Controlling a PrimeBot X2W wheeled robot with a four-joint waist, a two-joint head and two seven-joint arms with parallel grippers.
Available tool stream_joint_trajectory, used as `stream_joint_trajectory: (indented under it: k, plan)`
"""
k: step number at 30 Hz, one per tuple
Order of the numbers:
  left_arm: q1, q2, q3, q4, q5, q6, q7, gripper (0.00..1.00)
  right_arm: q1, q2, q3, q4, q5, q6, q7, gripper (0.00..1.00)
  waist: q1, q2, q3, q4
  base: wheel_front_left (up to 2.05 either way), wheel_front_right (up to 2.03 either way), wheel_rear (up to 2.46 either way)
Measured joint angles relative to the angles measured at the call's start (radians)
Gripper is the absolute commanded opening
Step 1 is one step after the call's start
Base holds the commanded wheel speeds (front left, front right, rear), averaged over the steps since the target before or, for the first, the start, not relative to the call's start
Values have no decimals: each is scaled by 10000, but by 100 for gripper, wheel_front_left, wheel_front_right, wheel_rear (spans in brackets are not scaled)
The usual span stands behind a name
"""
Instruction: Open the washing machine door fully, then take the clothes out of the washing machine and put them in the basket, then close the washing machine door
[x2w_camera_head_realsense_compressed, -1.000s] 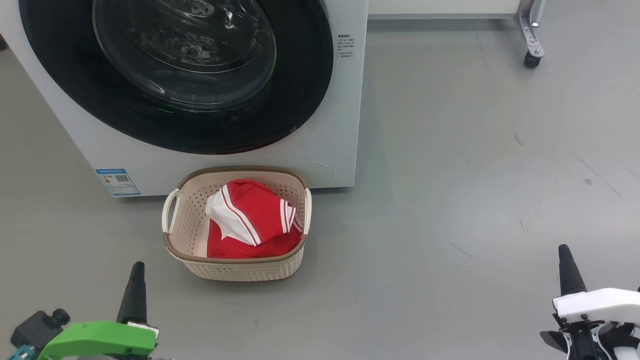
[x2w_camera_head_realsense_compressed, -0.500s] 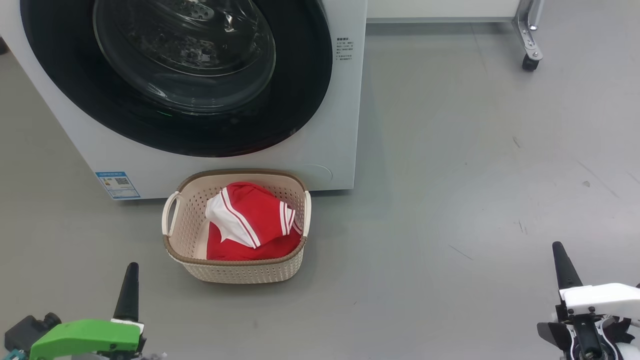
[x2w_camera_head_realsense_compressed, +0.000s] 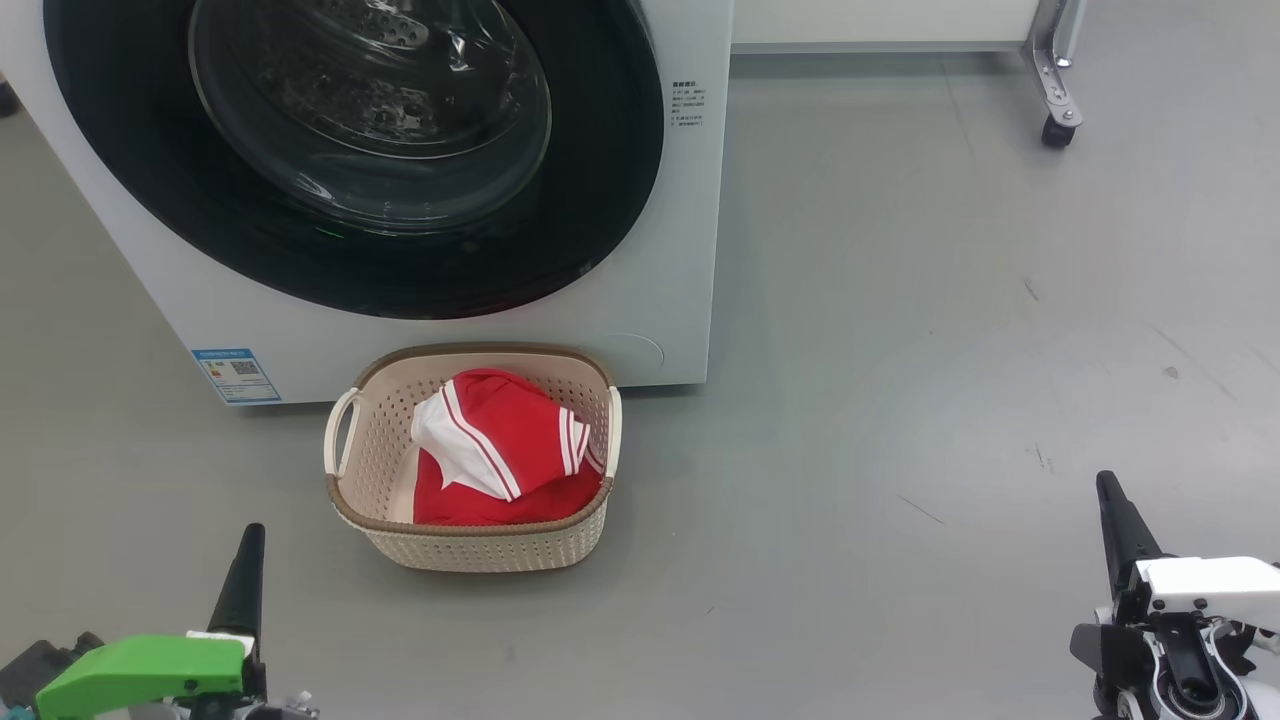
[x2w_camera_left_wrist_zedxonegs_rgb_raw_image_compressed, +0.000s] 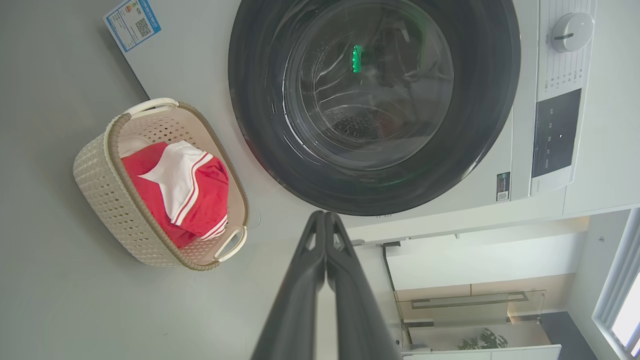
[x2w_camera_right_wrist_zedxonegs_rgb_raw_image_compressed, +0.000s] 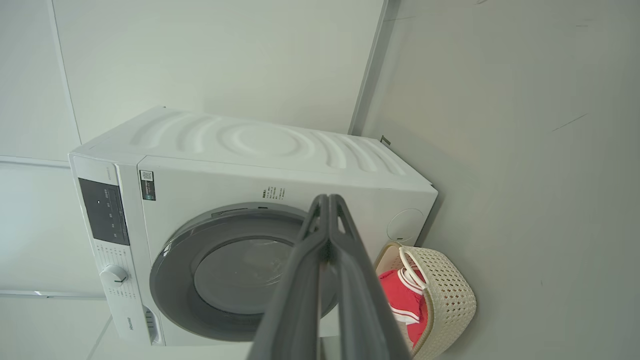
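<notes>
- Three steps make up the task, and you may judge all three done. The washing machine (x2w_camera_head_realsense_compressed: 690, 250) stands on the floor, and nothing red shows through its glass.
- The washing machine door (x2w_camera_head_realsense_compressed: 600, 200) lies flush against the front panel, closed. No further push looks necessary.
- The basket (x2w_camera_head_realsense_compressed: 480, 525) stands upright on the floor just in front of the machine, below the door.
- The clothes (x2w_camera_head_realsense_compressed: 500, 450) lie inside the basket, with a white, striped panel on top of the red fabric. Nothing hangs over the rim.
- The left gripper (x2w_camera_head_realsense_compressed: 250, 535) and right gripper (x2w_camera_head_realsense_compressed: 1105, 485) sit low, well apart from basket and machine. Each has its fingers pressed together and holds nothing.
- Your next move calls only for keeping both arms clear.
- Against the picture one second earlier, the whole head view has shifted slightly, so treat this as camera motion. Machine, basket and clothes keep their arrangement, and both grippers remain closed and empty.
</notes>
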Motion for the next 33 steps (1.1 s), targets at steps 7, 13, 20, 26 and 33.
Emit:
stream_joint_trajectory:
  k: [7, 13, 20, 26, 33]
  plan:
    - [-96, 73, 79, 96, -936, 0, 188, 0, -197, 81, -94, 167, 840, 88, 207, 0, 0, 0, -39, -8, 0, 0, 0]
    - [-137, 109, 111, 142, -1174, 0, 232, 0, -306, 100, -146, 242, 1170, 100, 286, 0, 0, 0, -52, -11, 0, 0, 0]
    - [-190, 111, 117, 180, -1174, -10, 272, 0, -309, 102, -153, 268, 1170, 100, 291, 0, 0, 0, -53, -11, 0, 0, 0]
    - [-192, 111, 125, 209, -1174, -10, 272, 0, -310, 104, -165, 278, 1170, 100, 318, 0, 0, 0, -54, -10, 0, 0, 0]
    - [-199, 111, 134, 226, -1174, -12, 274, 0, -313, 104, -171, 295, 1170, 107, 318, 0, 0, 0, -55, -10, 0, 0, 0]
